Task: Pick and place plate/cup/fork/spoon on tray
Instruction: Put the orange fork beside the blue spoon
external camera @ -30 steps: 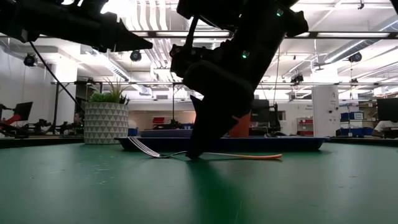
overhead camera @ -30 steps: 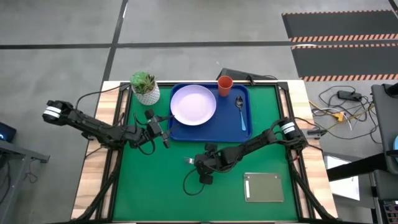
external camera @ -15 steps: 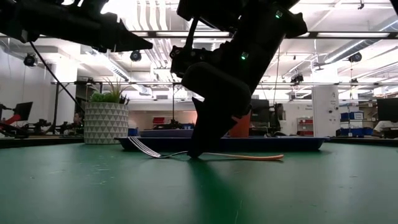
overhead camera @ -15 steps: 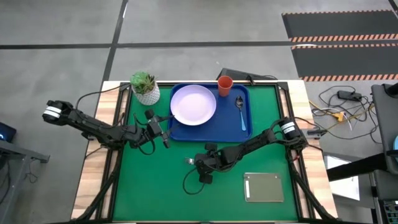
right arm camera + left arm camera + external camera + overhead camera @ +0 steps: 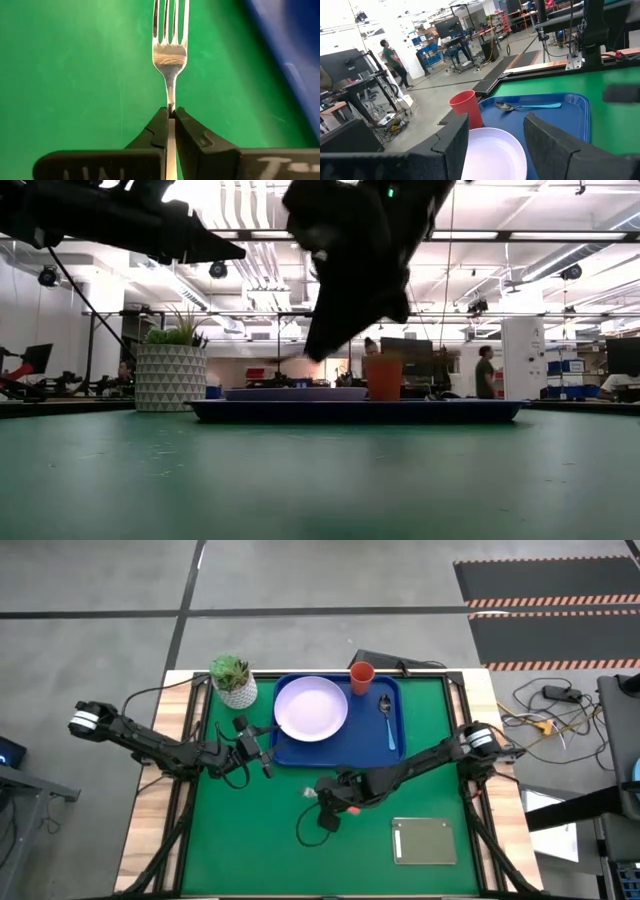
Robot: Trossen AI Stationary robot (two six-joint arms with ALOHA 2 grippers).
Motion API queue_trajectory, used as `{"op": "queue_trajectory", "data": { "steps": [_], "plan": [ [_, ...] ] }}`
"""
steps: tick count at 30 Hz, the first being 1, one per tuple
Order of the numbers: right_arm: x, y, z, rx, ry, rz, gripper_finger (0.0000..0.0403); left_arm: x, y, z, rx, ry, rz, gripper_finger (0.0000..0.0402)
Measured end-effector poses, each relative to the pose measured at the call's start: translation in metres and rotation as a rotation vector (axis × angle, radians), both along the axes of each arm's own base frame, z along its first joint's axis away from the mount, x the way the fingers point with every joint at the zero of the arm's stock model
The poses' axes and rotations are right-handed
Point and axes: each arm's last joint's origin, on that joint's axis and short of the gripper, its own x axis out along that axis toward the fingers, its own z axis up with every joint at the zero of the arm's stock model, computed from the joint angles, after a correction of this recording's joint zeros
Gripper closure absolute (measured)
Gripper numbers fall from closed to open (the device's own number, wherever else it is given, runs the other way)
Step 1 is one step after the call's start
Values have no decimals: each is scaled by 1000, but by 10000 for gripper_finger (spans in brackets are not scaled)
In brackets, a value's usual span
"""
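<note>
My right gripper is shut on the fork, above the green mat just in front of the blue tray. The fork's silver tines point toward the table's left. The tray holds the lavender plate, the orange-red cup at its far edge and the blue-handled spoon on its right side. My left gripper is open and level at the tray's left edge, touching nothing. My right gripper pinches the fork's metal neck, just behind the tines, between its two fingers. The fingers slant down from the table's right and lie along the fork, whose tines stick out ahead. The fork is lifted clear of the mat; its handle's orange-red end shows past the gripper.
A white pot with a green plant stands at the far left, beside the tray's corner. A grey flat slab lies near the front right. A dark cable loops on the mat below the right gripper. People move in the room beyond.
My right gripper has risen from the mat and rolled a little, taking the fork with it. The fork lay flat on the table before and is now lifted clear.
</note>
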Motion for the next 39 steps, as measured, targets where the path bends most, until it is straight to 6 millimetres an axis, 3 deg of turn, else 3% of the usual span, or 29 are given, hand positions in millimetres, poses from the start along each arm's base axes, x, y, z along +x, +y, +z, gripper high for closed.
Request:
{"op": "queue_trajectory", "data": {
  "steps": [6, 10, 22, 31, 39],
  "plan": [
    [-13, -28, 44, 81, -62, -215, 393, 0, 0, 0, -2, -2, 0, 233],
    [-17, -46, 56, 38, -138, -437, 393, 0, 0, 0, -2, -2, 0, 233],
    [-14, -77, 50, 1, -228, -765, 393, 0, 0, -1, -2, 3, 0, 233],
    [-34, -100, 39, -44, -95, -1010, 393, 0, 0, -1, 0, 2, 0, 233],
    [-44, -133, 20, -27, 10, -1082, 394, 0, 0, 2, 0, -5, 0, 233]
  ]
}}
